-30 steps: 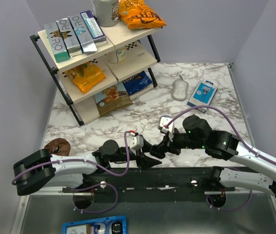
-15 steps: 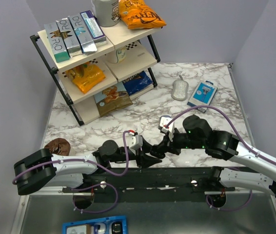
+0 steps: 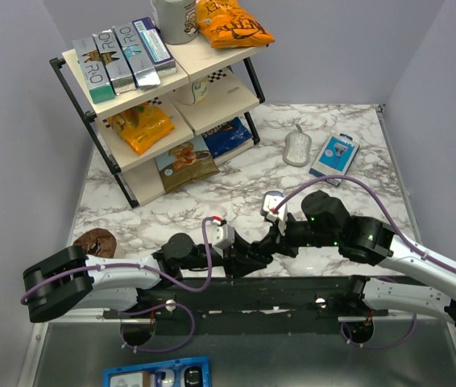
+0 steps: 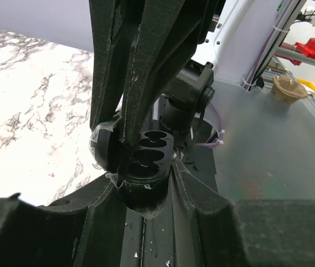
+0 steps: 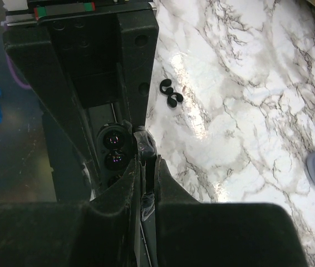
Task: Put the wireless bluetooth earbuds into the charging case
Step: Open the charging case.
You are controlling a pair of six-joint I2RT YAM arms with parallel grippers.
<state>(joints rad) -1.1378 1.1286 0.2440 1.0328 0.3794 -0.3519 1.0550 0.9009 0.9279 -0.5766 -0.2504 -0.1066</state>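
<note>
The black charging case [image 4: 149, 158] is open, with dark glossy wells facing up. My left gripper [image 4: 143, 186] is shut on its body. My right gripper [image 5: 145, 160] is shut on the thin upright lid [image 5: 145, 140]; its fingers [image 4: 146, 67] come down from above in the left wrist view. The case body [image 5: 113, 150] sits left of the lid. Two tiny black earbuds [image 5: 170, 93] lie on the marble table [image 5: 246, 83] beside the left finger [image 5: 138, 55]. In the top view both grippers meet near the table's front edge, left gripper [image 3: 248, 260] and right gripper [image 3: 268, 244]; the earbuds are hidden there.
A black shelf rack [image 3: 151, 105] with snack bags and boxes stands at the back left. A grey oval object [image 3: 296, 148] and a blue package [image 3: 334, 155] lie at the back right. A brown item [image 3: 95, 242] sits at the left edge. A black rail [image 3: 292, 294] runs along the near edge.
My left gripper has closed further and now meets the right gripper. The right arm has barely moved.
</note>
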